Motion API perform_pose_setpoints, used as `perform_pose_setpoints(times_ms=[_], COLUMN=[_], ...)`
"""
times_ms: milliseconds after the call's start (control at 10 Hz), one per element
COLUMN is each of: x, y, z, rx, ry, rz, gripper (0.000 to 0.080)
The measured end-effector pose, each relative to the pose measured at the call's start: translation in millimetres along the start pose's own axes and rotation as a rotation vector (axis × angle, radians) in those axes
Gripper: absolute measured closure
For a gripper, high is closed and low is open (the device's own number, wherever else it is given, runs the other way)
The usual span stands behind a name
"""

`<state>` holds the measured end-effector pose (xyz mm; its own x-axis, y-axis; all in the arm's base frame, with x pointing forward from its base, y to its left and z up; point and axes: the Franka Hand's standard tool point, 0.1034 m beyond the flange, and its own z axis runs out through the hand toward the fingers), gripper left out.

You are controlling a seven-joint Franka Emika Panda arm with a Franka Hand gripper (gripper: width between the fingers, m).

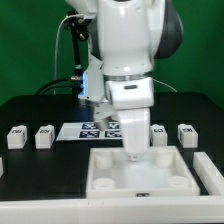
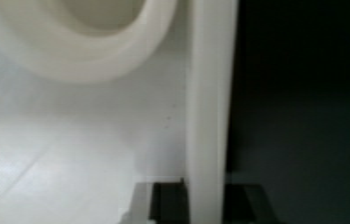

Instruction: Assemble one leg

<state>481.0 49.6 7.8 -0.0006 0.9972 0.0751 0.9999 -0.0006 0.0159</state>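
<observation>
Four small white legs with tags stand in a row on the black table: two at the exterior view's left [image 1: 17, 136] [image 1: 44, 136] and two at its right [image 1: 158, 133] [image 1: 186, 133]. My gripper [image 1: 135, 157] touches none of them. It is down on the far rim of the large white panel [image 1: 140, 172] with round sockets. In the wrist view the gripper [image 2: 209, 192] straddles the panel's upright rim wall [image 2: 211, 90], with a dark finger [image 2: 165, 203] tight against each side. One round socket [image 2: 83, 30] shows beside the wall.
The marker board [image 1: 92, 129] lies behind the panel, partly hidden by the arm. A white bracket-like piece [image 1: 212, 172] lies at the exterior view's right of the panel, and another white piece [image 1: 2, 165] at the left edge.
</observation>
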Motion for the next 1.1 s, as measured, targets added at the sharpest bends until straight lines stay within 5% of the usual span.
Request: perform_pose_setpoints(times_ms=[200,800,900,1000,1100], x=[17.8,16.7,16.5,16.4,16.3], y=[9.7,9.4,9.3,9.3,9.3], z=[2.7,5.0,5.1,5.1,5.1], rx=[-0.008,0.019,0.019,0.019,0.019], ry=[0.017,0.013,0.013,0.013,0.013], rz=[-0.008,0.027,0.028,0.028,0.028], gripper=[0.0742,0.0732,0.0558,0.0558,0.0368])
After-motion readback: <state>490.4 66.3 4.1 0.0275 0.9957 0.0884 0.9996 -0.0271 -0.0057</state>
